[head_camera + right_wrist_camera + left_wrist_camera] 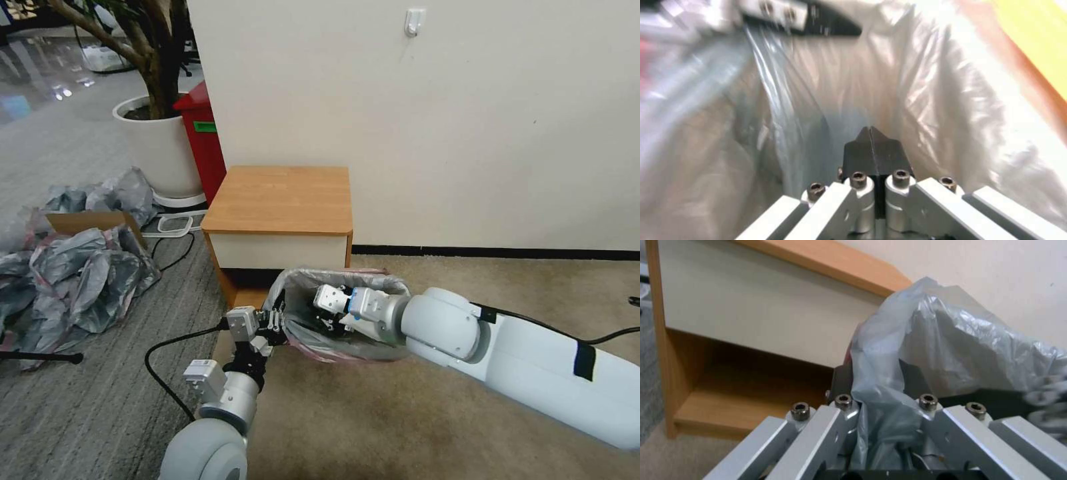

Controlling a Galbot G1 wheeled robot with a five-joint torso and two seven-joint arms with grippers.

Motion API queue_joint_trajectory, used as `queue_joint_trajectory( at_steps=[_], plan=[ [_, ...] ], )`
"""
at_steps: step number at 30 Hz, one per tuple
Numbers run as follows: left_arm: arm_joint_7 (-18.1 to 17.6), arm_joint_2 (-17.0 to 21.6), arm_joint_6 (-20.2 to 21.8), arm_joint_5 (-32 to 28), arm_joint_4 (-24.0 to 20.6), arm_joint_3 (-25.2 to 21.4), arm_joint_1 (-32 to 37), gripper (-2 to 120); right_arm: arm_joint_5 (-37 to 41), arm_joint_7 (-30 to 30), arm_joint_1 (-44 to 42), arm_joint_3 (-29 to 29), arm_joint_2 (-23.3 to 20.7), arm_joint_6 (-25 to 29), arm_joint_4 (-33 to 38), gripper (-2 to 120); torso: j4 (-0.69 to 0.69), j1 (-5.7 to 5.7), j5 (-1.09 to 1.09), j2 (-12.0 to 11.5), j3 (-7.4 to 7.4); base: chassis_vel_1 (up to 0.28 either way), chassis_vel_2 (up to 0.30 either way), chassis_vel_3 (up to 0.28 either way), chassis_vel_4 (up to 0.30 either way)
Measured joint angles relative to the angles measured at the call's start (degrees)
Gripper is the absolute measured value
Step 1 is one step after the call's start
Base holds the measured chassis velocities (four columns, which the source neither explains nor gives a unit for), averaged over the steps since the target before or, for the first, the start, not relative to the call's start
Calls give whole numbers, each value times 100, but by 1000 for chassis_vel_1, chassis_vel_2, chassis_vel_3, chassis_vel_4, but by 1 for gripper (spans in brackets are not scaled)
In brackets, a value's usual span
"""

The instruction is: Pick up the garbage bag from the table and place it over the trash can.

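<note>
Honestly, my main worry is the thin film tearing or slipping: I have the left claw (279, 327) clamped on a pinch of the garbage bag (347, 277) at its near-left edge, and the left wrist view shows the plastic bunched between the pads and running up in a tight fold, so any sideways pull could rip it or drag it out of the claw. The bag hangs in the air from my left claw just in front of the counter (280, 200), and I cannot make out any trash can walls under the plastic; the pink hem shows along the far and near edges. My right claw (327, 308) is reaching down inside the mouth of the bag, and in the right wrist view its black tips (871, 153) meet with nothing visibly caught between them, so I read it as clenched and empty. If that arm pushes deeper or swings, I judge it could snag the liner, pull the hem inward, or shove the light bag toward the counter's lower shelf. Inside, I see only crumpled silver-grey lining and my own claw. The counter's top is bare.
</note>
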Motion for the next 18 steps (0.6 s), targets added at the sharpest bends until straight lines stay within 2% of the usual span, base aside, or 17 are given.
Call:
queue_joint_trajectory(
  at_steps=[4, 6, 7, 10, 11, 14, 15, 16, 18],
  plan=[
    [-82, -66, 60, -348, 73, -74, -17, 10, 378, 25, -603, 726, -168, 34, 340, 0, 1, 0, 0, 0, 0, 0, 0, 0, 0],
    [-137, -109, 123, -529, 135, -125, -1, 10, 527, 174, -1301, 1331, -280, 461, 564, 0, -1, 0, 1, 0, -1, 0, 0, 0, 0],
    [-137, -109, 123, -529, 135, -125, -1, 10, 527, 174, -1301, 1331, -280, 461, 564, 0, -1, 0, 1, 0, -1, 0, 0, 0, 0],
    [-150, -155, 132, -619, 247, -186, 85, 10, 610, 720, -2398, 2174, -169, 1226, 795, 0, 0, 0, -1, 0, -1, 0, 0, 0, 0],
    [-150, -155, 132, -619, 247, -186, 85, 10, 610, 720, -2398, 2174, -169, 1226, 795, 0, 0, 0, -1, 0, -1, 0, 0, 0, 0],
    [-154, -204, 138, -730, 283, -199, 260, 10, 435, 1138, -3938, 3441, 475, 1732, 1014, 0, 0, 0, 1, 0, -1, 0, 0, 0, 0],
    [-154, -214, 140, -735, 287, -199, 327, 10, 336, 1170, -4290, 3748, 664, 1805, 1065, 2, -1, 0, 2, 0, -1, 0, 0, 0, 0],
    [-154, -214, 140, -735, 287, -199, 327, 10, 336, 1170, -4290, 3748, 664, 1805, 1065, 2, -1, 0, 2, 0, -1, 0, 0, 0, 0],
    [-154, -235, 141, -735, 311, -200, 513, 10, -48, 1200, -5173, 4513, 1189, 2115, 1170, 10, -2, 0, 0, 0, -1, 0, 0, 0, 0]
  ],
)
